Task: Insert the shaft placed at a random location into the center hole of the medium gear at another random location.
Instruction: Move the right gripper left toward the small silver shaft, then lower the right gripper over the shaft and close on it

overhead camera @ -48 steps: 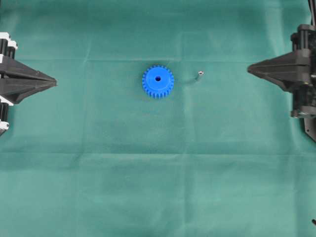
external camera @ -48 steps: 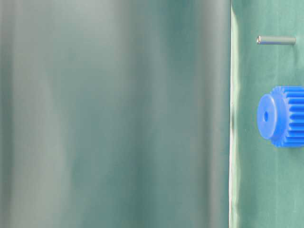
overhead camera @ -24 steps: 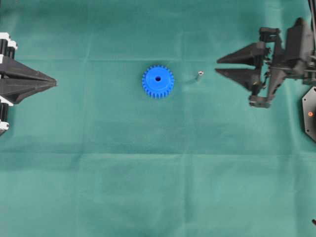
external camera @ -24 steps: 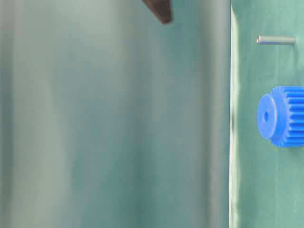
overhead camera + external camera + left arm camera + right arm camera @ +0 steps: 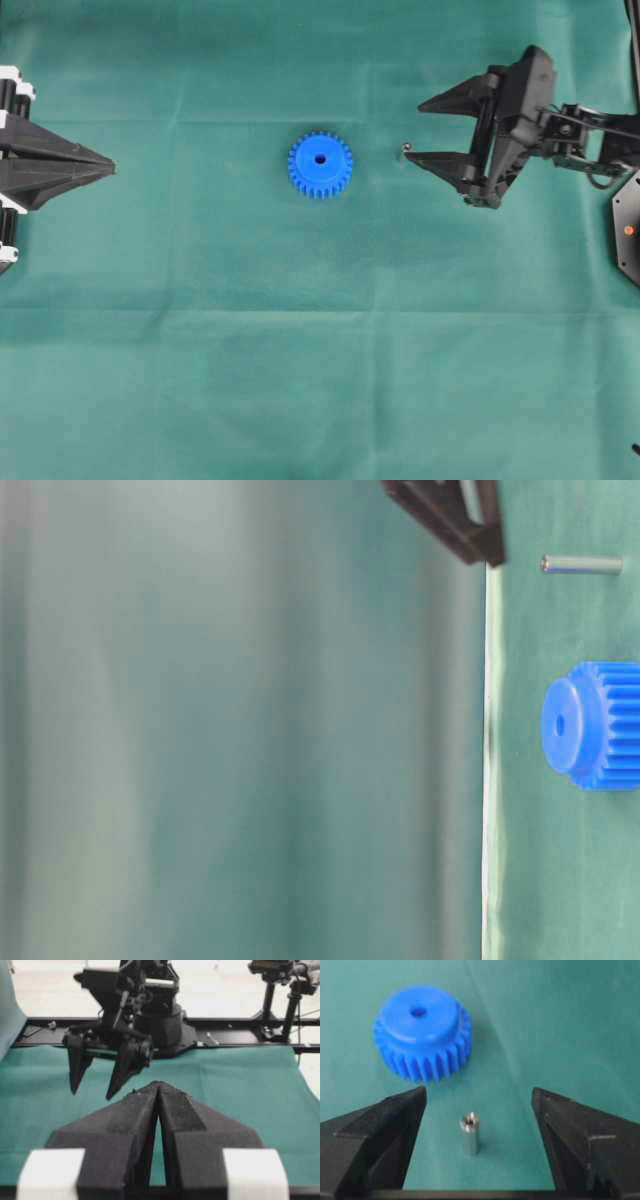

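While the left gripper (image 5: 108,168) sits clenched at the cloth's (image 5: 300,380) nine o'clock edge, the right gripper (image 5: 412,130) hangs released, jaws wide and empty. From its wrist camera the shaft (image 5: 469,1133) stands upright on the cloth between both fingers, touching neither. Overhead, the shaft lies at three o'clock from the medium gear (image 5: 320,164), near it, center hole (image 5: 320,158) facing up.

Left gripper (image 5: 108,168) with fingers pressed together, parked at the edge; right gripper (image 5: 412,130) spread wide, extended inward.
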`<control>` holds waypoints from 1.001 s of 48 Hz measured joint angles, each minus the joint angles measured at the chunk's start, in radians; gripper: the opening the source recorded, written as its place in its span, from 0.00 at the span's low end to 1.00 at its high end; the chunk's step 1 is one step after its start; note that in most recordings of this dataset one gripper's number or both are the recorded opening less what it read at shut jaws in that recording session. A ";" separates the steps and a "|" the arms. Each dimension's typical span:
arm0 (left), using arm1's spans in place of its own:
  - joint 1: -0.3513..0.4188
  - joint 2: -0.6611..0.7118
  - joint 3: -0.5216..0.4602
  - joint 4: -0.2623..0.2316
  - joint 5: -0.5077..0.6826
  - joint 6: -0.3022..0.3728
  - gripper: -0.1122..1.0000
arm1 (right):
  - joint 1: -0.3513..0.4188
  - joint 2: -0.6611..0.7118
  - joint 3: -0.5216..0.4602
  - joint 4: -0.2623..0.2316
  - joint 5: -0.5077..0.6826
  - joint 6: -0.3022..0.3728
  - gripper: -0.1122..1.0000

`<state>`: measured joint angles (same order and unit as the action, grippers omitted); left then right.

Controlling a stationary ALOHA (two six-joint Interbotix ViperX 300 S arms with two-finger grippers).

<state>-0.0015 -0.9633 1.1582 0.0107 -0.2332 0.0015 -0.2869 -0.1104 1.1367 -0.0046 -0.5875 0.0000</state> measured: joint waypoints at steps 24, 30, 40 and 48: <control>0.000 0.000 0.000 0.000 0.000 0.000 0.10 | -0.002 0.149 -0.035 0.005 -0.049 -0.002 0.86; 0.005 0.000 0.000 -0.002 0.000 0.000 0.10 | -0.002 0.149 -0.035 0.006 -0.049 -0.002 0.75; 0.005 0.000 0.002 0.000 0.005 0.000 0.10 | -0.002 0.149 -0.035 -0.015 -0.054 -0.003 0.25; 0.005 0.000 0.000 -0.002 0.008 0.000 0.10 | 0.000 0.149 -0.035 -0.018 -0.054 -0.005 0.22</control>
<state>0.0031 -0.9633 1.1582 0.0092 -0.2255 0.0015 -0.2869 0.0383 1.1014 -0.0230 -0.6412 -0.0046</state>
